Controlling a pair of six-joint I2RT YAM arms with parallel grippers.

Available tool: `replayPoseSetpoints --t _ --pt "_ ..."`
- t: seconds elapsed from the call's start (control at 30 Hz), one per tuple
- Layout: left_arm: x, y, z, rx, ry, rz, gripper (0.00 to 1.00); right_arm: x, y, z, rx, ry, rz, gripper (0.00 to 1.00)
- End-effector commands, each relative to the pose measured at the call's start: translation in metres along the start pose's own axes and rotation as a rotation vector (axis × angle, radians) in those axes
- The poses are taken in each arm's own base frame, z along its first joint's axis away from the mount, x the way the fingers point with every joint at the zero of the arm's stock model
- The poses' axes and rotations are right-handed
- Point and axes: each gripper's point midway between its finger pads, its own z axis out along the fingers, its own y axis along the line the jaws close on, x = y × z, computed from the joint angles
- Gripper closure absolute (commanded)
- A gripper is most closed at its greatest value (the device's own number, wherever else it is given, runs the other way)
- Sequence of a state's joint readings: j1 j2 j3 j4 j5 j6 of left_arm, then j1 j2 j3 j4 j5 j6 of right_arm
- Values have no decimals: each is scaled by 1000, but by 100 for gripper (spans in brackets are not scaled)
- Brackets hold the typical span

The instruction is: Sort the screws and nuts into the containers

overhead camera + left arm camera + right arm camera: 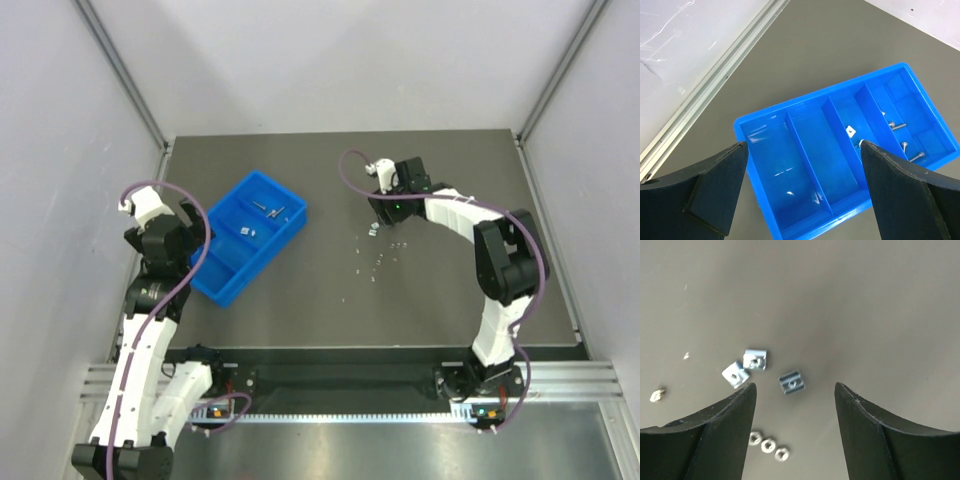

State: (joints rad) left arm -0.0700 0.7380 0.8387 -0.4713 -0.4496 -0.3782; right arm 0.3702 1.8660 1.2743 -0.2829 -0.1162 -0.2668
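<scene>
From above, a dark grey counter [330, 310] sits between pale walls [300, 70]. A blue tray [215, 272] lies on its left side. Loose nuts [376, 258] lie on the bare counter by the right arm.

At the left wrist, the left fingers [715, 185] are wide open over the tray and hold nothing. Screws [896, 125] lie at the tray's far end.

At the right wrist, the right fingers [715, 435] are apart and hold nothing. Nuts lie on the plain grey counter under them.
</scene>
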Motion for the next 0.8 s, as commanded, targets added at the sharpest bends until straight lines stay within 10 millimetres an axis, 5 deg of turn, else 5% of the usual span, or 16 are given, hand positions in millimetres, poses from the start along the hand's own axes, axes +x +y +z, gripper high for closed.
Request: replayPoseSetpoints --t 0.0,0.67,0.77 --pt "-6 -1 2 4 -34 -7 1 -18 -7 6 -42 -40 -111 36" --pt "-5 1 6 -12 -30 3 1 20 -7 28 -100 105 -162 44" --pt "-5 1 6 -12 -31 2 1 20 -8 30 -102 109 -163 51"
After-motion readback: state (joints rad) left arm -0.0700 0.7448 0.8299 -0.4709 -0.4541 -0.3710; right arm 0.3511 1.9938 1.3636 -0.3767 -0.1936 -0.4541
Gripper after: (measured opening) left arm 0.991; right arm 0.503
